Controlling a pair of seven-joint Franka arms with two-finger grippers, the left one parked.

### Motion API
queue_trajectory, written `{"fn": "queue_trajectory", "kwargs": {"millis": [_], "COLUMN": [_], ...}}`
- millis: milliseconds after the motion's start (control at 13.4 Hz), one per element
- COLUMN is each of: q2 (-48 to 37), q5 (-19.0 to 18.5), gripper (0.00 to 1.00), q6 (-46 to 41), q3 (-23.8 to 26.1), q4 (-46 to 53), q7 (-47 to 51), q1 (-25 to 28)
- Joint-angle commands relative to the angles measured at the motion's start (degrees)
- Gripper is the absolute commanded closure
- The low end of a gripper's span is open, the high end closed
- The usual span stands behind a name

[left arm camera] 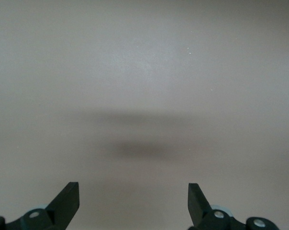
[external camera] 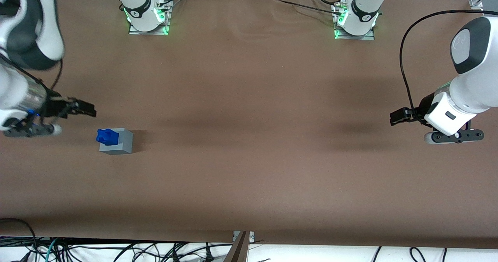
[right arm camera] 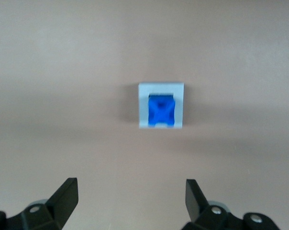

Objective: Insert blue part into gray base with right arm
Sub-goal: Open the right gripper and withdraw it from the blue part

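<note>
The blue part [right arm camera: 161, 110] sits in the recess of the gray base [right arm camera: 143, 106] (its knobby top stands proud of the cube), well below the gripper [right arm camera: 130, 194] and clear of it. The gripper hangs above the brown table [external camera: 249, 168] at the working arm's end, fingers [right arm camera: 67, 194] spread wide and holding nothing.

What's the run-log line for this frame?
stage: insert done | blue part: seated in gray base recess, top protruding | gripper: open, empty, above the table, apart from the base | table
</note>
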Motion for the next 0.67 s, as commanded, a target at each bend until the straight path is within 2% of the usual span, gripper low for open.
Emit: {"fn": "queue_trajectory", "kwargs": {"millis": [0, 149, 298, 372, 595], "q2": [-1.49, -7.63, -12.91, -13.54, -12.49], "q5": [-0.77, -3.83, -6.91, -6.84, -6.48], "gripper": [0.01, 0.01, 0.01, 0.01, 0.01], "q6": [-8.92, -9.65, -5.46, -2.64, 0.79], "q3": [0.57, 6.16, 15.98, 16.13, 14.55], "q4": [6.88, 3.15, -5.80, -8.89, -9.96], "q7": [0.15, 0.94, 3.92, 4.37, 4.19], "q1": [0.20, -2.07, -11.01, -11.49, -10.70]}}
